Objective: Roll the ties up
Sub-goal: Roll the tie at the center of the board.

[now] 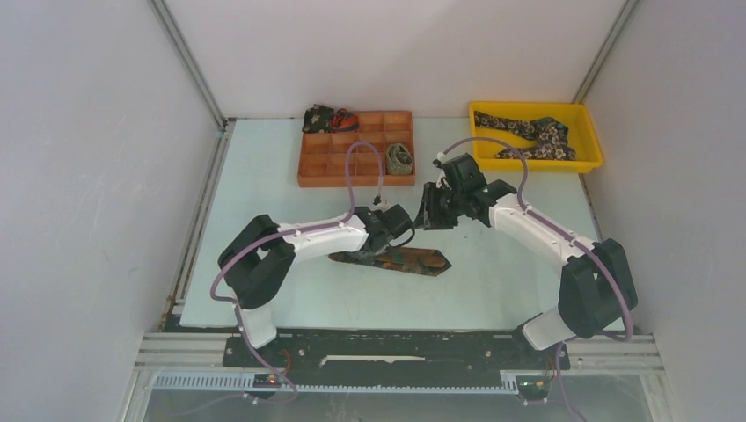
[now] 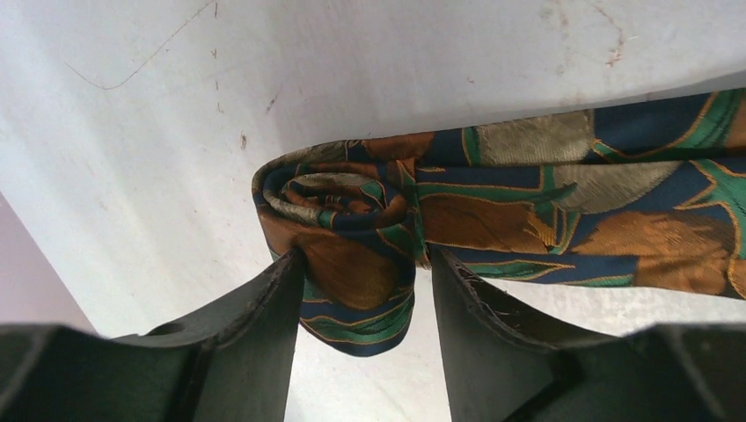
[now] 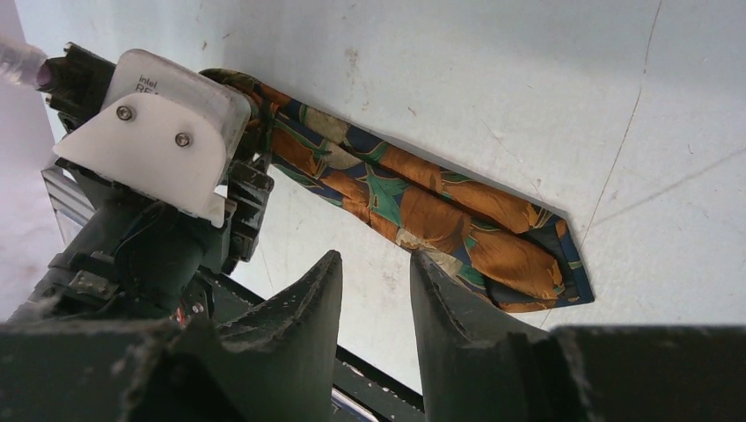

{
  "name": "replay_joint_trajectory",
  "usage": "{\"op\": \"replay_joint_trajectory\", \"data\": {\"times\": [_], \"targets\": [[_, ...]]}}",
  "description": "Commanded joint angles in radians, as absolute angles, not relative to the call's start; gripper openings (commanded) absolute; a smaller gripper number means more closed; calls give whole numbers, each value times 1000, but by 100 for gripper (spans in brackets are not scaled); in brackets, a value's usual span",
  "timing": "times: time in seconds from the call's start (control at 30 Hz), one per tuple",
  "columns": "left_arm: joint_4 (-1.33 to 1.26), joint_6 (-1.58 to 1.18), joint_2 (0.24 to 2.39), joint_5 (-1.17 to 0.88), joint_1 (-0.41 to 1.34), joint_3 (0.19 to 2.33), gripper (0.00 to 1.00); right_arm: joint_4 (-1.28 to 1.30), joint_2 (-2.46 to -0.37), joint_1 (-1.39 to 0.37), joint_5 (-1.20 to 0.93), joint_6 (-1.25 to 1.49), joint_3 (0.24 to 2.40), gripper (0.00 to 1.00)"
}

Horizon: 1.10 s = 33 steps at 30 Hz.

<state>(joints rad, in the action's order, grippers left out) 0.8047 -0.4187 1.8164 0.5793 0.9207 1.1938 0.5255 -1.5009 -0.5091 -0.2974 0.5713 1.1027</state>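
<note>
A pale tabletop [image 1: 264,176], scuffed and scratched, carries an orange divided tray [image 1: 327,167] at the far middle and a yellow bin [image 1: 537,165] at the far right, well apart. White walls [image 1: 88,176] enclose it. A black rail [image 1: 396,352] runs along the near edge.

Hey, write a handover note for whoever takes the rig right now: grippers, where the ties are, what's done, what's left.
Left gripper: open, jaws astride the started coil of the tie on the table.
Right gripper: open, empty, hovering near the tie's wide end.
Done: three rolled ties in the orange tray, a dark bundle at its far-left corner, a red one beside it and a grey-green one at the right side.
To do: finish this roll; floral ties wait in the yellow bin.
</note>
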Motion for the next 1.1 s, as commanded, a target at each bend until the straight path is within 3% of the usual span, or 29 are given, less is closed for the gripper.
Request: {"op": "replay_joint_trajectory", "data": {"times": [0.0,0.47,1.07], "targets": [[794,-445,1731,543,928,1213,59,484,-1471,-518,-315,591,1104,38],[748,-443,1449,551,900,1129,73,392,-1491,-589,-310,659,1104,38],[358,-492,914,255,563,653,75,349,-1661,-758,-229,770,1242,41]]}}
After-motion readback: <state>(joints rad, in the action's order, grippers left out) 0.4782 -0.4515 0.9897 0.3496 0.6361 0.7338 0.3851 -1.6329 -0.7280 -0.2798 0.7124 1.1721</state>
